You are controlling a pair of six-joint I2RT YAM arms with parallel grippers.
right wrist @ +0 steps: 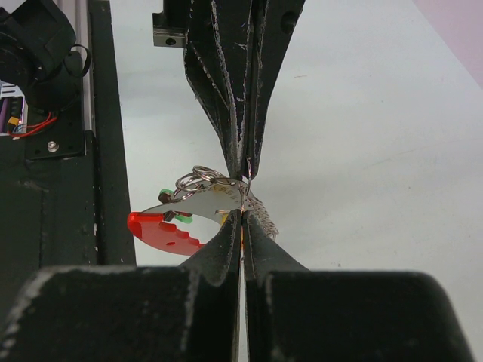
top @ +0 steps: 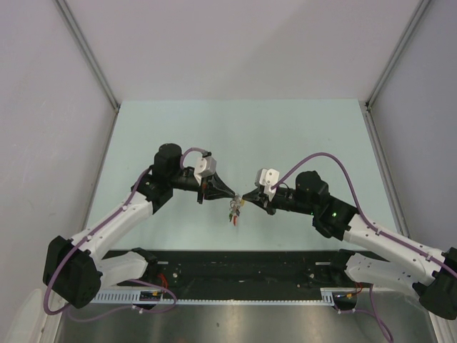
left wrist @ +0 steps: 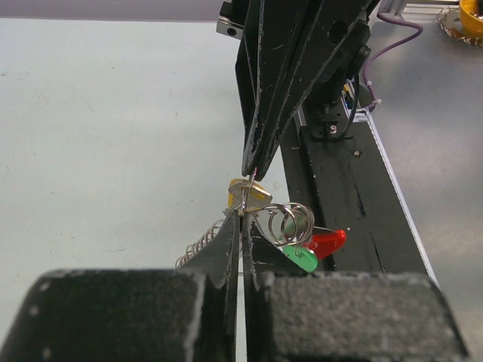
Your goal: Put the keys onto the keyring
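My two grippers meet tip to tip above the middle of the table, with the key bunch (top: 234, 213) hanging between them. My left gripper (left wrist: 243, 217) is shut on a thin wire loop of the keyring, just under the yellow-orange key (left wrist: 255, 196). My right gripper (right wrist: 241, 216) is shut at the edge of the pale grey tag (right wrist: 204, 202), with a yellow sliver between its fingers. The red curved band (right wrist: 160, 232) hangs straight down, below the wire rings (right wrist: 198, 179). The green key (left wrist: 302, 259) and a red piece (left wrist: 329, 242) dangle under the rings (left wrist: 287, 222). A coil spring (left wrist: 198, 246) hangs beside them.
The black base rail (left wrist: 339, 196) with wiring runs along the table's near edge, on the near side of the bunch. A yellow roll (left wrist: 472, 15) lies beyond it. Grey enclosure walls (top: 50, 107) stand on both sides of the pale green table (top: 243, 136).
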